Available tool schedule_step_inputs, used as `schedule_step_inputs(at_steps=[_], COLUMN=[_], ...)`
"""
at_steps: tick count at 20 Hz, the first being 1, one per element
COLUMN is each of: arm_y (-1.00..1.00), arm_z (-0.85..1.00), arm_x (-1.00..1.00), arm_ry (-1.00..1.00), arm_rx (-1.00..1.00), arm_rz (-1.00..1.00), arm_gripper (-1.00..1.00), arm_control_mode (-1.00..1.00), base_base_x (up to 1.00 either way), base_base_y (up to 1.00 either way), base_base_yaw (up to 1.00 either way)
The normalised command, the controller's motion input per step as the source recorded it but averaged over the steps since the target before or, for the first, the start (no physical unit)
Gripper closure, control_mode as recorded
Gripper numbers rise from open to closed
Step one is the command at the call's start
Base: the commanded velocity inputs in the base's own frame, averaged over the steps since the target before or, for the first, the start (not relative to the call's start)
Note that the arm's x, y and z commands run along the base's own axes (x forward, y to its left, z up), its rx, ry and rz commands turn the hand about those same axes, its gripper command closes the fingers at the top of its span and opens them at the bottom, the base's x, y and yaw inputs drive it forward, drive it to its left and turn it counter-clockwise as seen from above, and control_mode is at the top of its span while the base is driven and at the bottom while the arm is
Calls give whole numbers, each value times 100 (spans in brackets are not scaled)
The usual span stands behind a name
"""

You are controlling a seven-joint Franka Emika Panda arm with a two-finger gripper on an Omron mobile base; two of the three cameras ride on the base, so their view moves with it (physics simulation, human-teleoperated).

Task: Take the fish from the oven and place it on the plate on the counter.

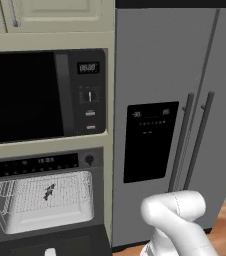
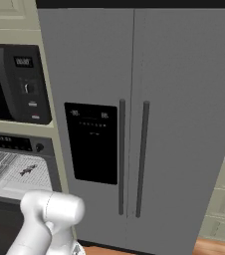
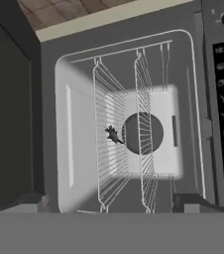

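- The oven (image 1: 40,200) stands open, with the fish (image 1: 49,191) lying on its wire rack (image 1: 60,192).
- The gripper (image 3: 114,203) has its fingers spread wide, facing the cavity, with the fish at 12 o'clock, well apart.
- The microwave (image 1: 45,95) is above, and the refrigerator (image 1: 175,115) at 3 o'clock.

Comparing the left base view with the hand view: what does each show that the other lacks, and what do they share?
Left base view alone: the microwave above the oven, and the fridge to its right. Hand view alone: the round disc on the oven's back wall and the two gripper fingertips, apart. Both: the open oven, its wire rack and the fish lying on it.
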Motion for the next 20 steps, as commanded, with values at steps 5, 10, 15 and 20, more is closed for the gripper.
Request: schedule_step_inputs(at_steps=[5,10,15,20], arm_y=[-20,-11,15,9], arm_z=[64,19,-23,-35], arm_x=[30,37,49,58], arm_ry=[-3,0,-1,-2], arm_rx=[11,6,0,-8], arm_rz=[-7,-3,0,0], arm_gripper=[-100,-100,-100,-100], arm_control_mode=[-100,-100,-100,-100], base_base_x=[0,0,0,0], base_base_y=[0,0,0,0], base_base_yaw=[0,0,0,0])
